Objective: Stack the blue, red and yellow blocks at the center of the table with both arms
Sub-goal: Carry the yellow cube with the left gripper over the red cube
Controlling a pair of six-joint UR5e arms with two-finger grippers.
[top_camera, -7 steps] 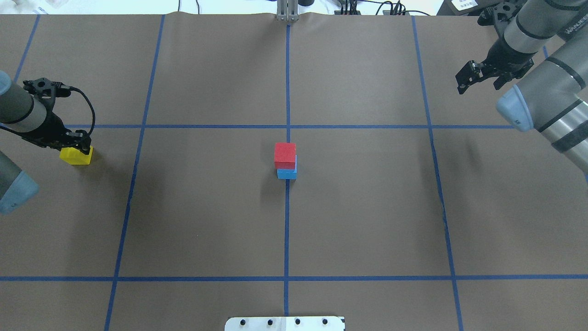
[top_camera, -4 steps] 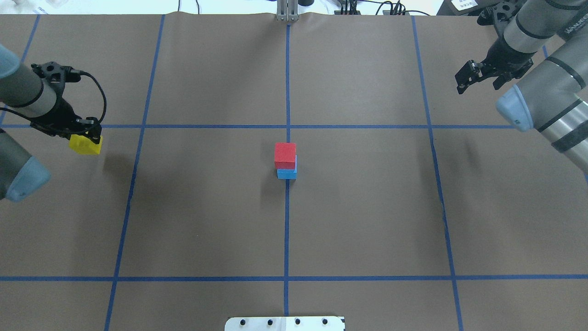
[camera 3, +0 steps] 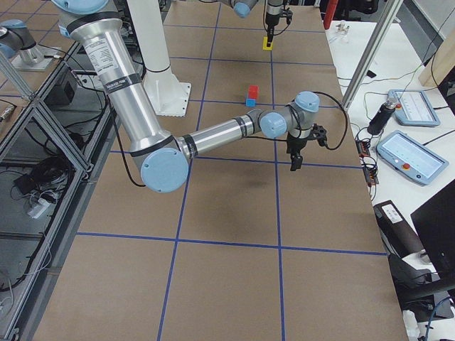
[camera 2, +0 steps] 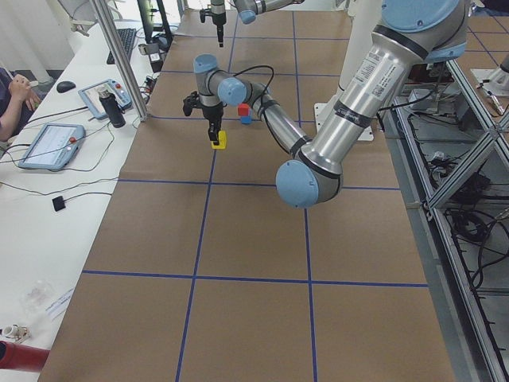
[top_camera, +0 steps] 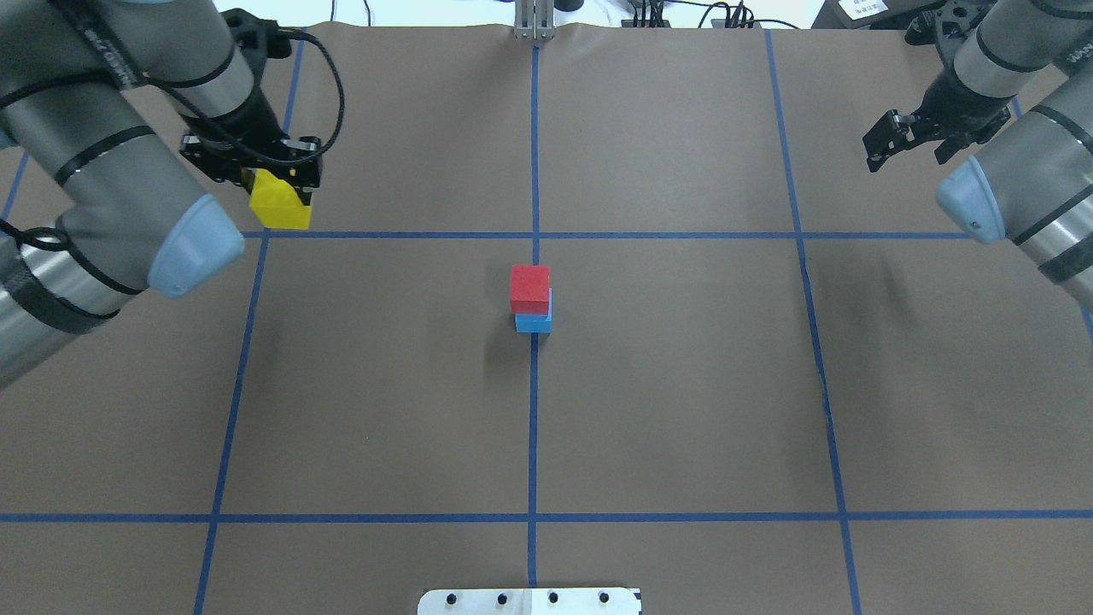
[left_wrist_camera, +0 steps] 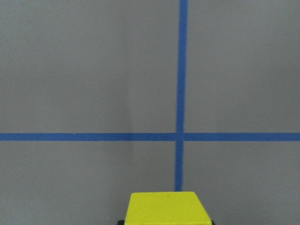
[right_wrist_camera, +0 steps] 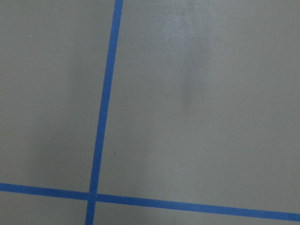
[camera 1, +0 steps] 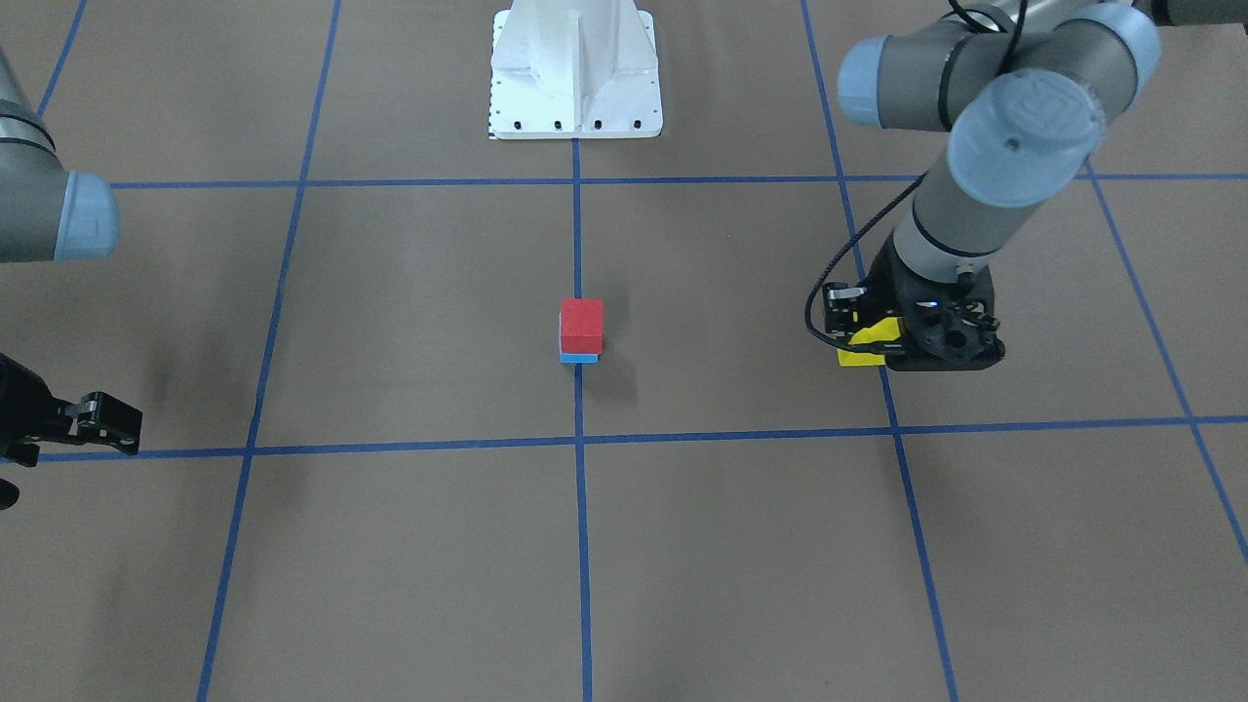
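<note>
Nearest me is the robot's white base plate (top_camera: pixel 529 600). Beyond it, on the middle tape line of the brown paper table (top_camera: pixel 683 410), the red block (top_camera: pixel 529 288) sits on the blue block (top_camera: pixel 534 323), a touch off-square, with a sliver of blue showing along one side. Further out and well to the left of the red block, the left gripper (top_camera: pixel 277 181) is clamped on the yellow block (top_camera: pixel 277 209), which appears to hang clear of the paper. I read that block as a small, rigid, light cube with matte flat faces: it should take a firm pinch without crushing or slipping. The best hold is on two opposite side faces, high up, so the bottom face is free to seat on the red block. The stack is narrow, so I'd judge a sideways nudge could topple it. Furthest out, well to the right of the red block, the right gripper (top_camera: pixel 907 152) hangs with its jaws apart and nothing between them. My count is one blue, one red and one yellow block, and two grippers.
</note>
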